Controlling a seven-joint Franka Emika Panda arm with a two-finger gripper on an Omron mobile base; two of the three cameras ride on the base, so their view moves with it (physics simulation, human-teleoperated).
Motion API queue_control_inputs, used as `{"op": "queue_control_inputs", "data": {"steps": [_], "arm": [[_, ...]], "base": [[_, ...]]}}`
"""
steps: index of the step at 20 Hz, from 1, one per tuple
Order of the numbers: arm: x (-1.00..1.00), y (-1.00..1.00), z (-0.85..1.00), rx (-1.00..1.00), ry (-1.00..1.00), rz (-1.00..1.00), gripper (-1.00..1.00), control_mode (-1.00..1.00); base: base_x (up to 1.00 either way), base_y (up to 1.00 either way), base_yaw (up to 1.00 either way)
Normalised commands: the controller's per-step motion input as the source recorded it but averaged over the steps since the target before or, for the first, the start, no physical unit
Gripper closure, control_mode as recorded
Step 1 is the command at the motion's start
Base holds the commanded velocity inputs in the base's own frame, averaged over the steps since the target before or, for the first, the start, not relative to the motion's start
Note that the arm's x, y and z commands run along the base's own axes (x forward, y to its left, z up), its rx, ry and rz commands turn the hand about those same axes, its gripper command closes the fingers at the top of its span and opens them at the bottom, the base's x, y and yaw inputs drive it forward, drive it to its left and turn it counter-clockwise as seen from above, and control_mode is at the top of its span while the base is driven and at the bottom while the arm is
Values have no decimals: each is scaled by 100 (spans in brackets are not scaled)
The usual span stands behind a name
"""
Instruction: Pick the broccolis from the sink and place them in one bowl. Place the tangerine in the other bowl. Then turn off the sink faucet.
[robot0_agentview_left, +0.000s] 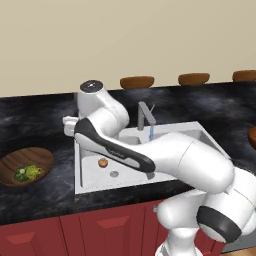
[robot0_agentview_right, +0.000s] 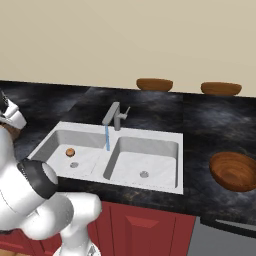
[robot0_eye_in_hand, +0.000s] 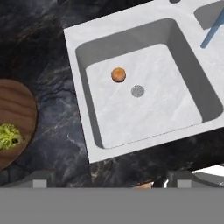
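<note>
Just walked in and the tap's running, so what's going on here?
The robot arm is clearing the sink. Broccoli already lies in the wooden bowl on the counter to the left. The tangerine still sits in the left basin near the drain, with the open, empty gripper above it. The other bowl is empty, and the faucet is running.

A white sink (robot0_agentview_right: 165, 141) with a faint grey marbling is set in a black countertop (robot0_agentview_left: 45, 120) veined with pale grey. A round grey drain (robot0_eye_in_hand: 138, 91) is seen in the sink's left basin, and an orange-brown tangerine (robot0_eye_in_hand: 118, 75) just beside it. Left of the sink, green broccolis (robot0_agentview_left: 27, 173) with yellow-green stems are held in a dark-brown wood-grain bowl (robot0_agentview_left: 40, 156). A grey faucet (robot0_agentview_right: 115, 116) and a blue stream of water (robot0_agentview_right: 107, 138) are shown behind the sink. Red cabinet fronts (robot0_agentview_right: 150, 227) are seen below it.
</note>
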Motion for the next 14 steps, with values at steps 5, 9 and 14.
{"op": "queue_control_inputs", "data": {"steps": [5, 9, 14], "arm": [[1, -87, -7, 0, 2, 19, -100, -100], [3, -44, -26, 0, 1, 11, -100, -100], [5, -16, -30, 0, 0, 0, -100, -100]], "base": [[0, 0, 0], [0, 0, 0], [0, 0, 0]]}}
